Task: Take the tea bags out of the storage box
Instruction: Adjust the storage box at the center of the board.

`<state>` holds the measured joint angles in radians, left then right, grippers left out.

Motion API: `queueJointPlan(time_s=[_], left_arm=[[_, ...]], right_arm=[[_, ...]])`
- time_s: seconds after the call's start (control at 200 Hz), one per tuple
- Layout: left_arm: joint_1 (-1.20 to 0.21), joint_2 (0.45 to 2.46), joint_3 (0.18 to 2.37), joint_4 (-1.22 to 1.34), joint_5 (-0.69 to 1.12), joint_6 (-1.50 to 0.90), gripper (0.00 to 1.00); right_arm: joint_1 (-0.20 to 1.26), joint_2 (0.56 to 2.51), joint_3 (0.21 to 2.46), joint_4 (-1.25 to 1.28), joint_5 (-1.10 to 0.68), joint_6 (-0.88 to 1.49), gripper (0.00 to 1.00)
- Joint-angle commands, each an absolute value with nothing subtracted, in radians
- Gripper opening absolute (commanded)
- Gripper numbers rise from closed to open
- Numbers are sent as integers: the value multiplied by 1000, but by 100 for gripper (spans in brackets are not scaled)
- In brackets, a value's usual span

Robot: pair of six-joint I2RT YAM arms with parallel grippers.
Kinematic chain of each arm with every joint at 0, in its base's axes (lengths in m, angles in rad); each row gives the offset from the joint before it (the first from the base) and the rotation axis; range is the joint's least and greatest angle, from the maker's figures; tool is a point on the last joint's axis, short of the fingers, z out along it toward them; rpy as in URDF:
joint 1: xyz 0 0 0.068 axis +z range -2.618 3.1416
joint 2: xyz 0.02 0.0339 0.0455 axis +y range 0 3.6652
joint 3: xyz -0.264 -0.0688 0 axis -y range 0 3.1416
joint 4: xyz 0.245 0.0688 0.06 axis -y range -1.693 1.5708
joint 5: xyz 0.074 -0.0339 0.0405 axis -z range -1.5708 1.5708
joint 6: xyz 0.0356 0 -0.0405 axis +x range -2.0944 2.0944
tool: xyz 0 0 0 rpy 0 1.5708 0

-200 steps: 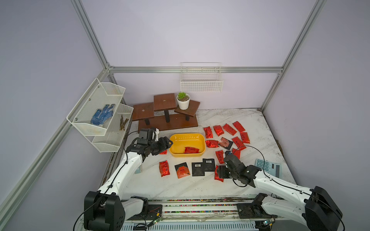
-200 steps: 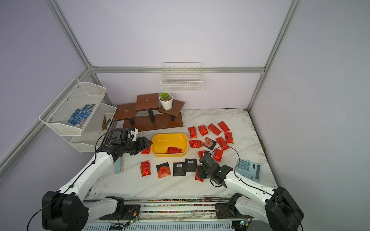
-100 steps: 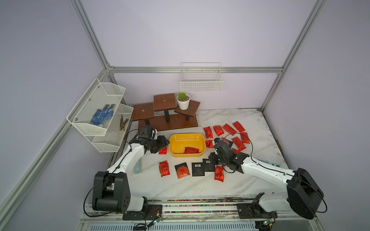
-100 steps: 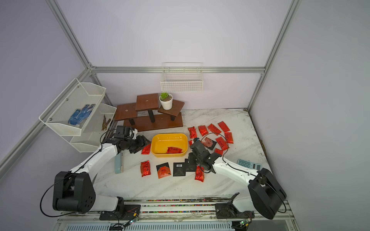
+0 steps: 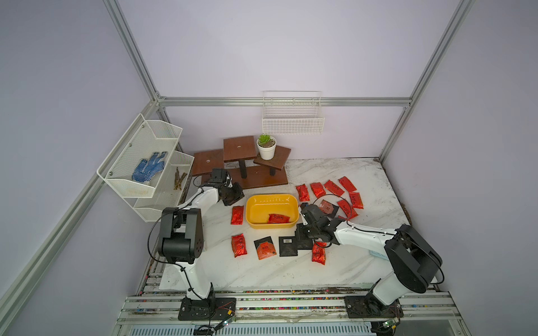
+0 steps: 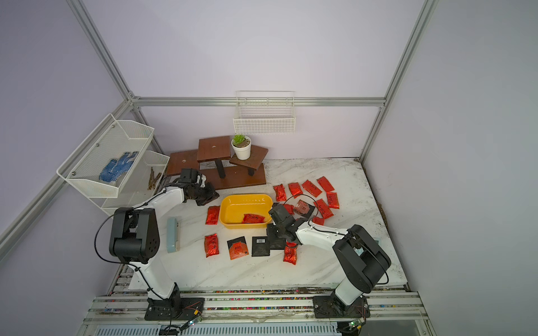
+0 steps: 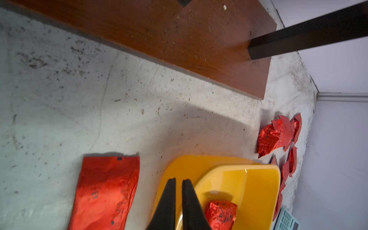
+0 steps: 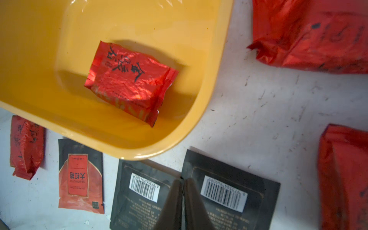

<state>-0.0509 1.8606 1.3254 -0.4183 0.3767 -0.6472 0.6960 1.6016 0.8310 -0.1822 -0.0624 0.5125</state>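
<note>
The yellow storage box (image 5: 272, 196) (image 6: 246, 196) sits mid-table with one red foil tea bag (image 5: 278, 218) (image 8: 129, 81) lying inside. More tea bags lie on the marble around it: a red pouch (image 5: 237, 214) to its left, a front row of red pouches and black sachets (image 5: 288, 245), and a red cluster (image 5: 334, 192) to the right. My left gripper (image 5: 237, 196) (image 7: 178, 180) hovers at the box's back-left corner, shut and empty. Over two black barcode sachets by the front-right corner, my right gripper (image 5: 298, 234) (image 8: 183, 180) is also shut on nothing.
A brown tiered wooden stand (image 5: 247, 171) with a potted plant (image 5: 266, 147) stands just behind the left gripper. A white mesh shelf (image 5: 145, 163) holding blue gloves is on the left wall, and a wire basket (image 5: 292, 120) on the back wall. A pale blue calculator (image 7: 286, 221) lies at the right.
Both grippers have closed. The right arm swung from the front right in to the box's front-right corner, leaving a red pouch lying in front. The left arm drew back beside the box.
</note>
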Motion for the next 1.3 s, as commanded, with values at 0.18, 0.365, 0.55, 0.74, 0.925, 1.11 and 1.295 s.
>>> queueJointPlan(time_s=[0.18,0.365,0.55,0.74,0.925,1.11,1.295], left_arm=[[-75,1970,1419,-258,426,-708,8],[-106,2007,1411,-225,465,-716,7],[-106,1975,1343,-192,482,-719,9],[-106,1967,1307,-183,515,-714,10],[-107,1924,1265,-201,503,-696,11],[-106,1864,1188,-224,479,-687,11],[-109,1786,1101,-224,461,-701,12]], right_arm=[[696,1603,796,-26,-176,573,6],[688,1635,824,2,-172,583,5],[663,1665,857,-12,-177,572,4],[637,1686,872,-17,-174,556,4],[615,1724,912,-17,-182,531,4],[598,1766,957,-53,-167,500,4],[585,1811,1011,-83,-149,453,4]])
